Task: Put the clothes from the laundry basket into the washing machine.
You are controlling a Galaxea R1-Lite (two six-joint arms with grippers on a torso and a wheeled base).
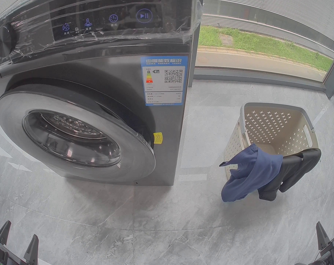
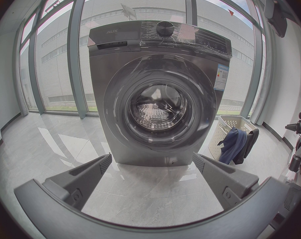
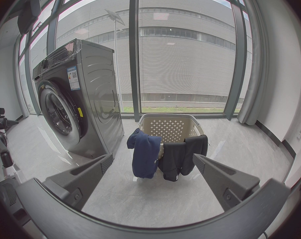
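Note:
A dark grey washing machine (image 1: 100, 78) stands on the left with its round glass door (image 1: 73, 138) slightly ajar; it also fills the middle of the left wrist view (image 2: 158, 93). To its right on the floor sits a cream laundry basket (image 1: 275, 127). A blue garment (image 1: 253, 172) and a black garment (image 1: 292, 172) hang over its near rim. My left gripper (image 1: 18, 238) is low at the front left, open and empty. My right gripper (image 1: 331, 225) is low at the front right, open and empty, facing the basket (image 3: 170, 128) from some way off.
The floor is pale grey marble tile (image 1: 167, 218), bare between the grippers, the machine and the basket. Tall windows (image 1: 270, 37) run behind the basket, with grass outside. A white wall and curtain (image 3: 256, 83) close off the right side.

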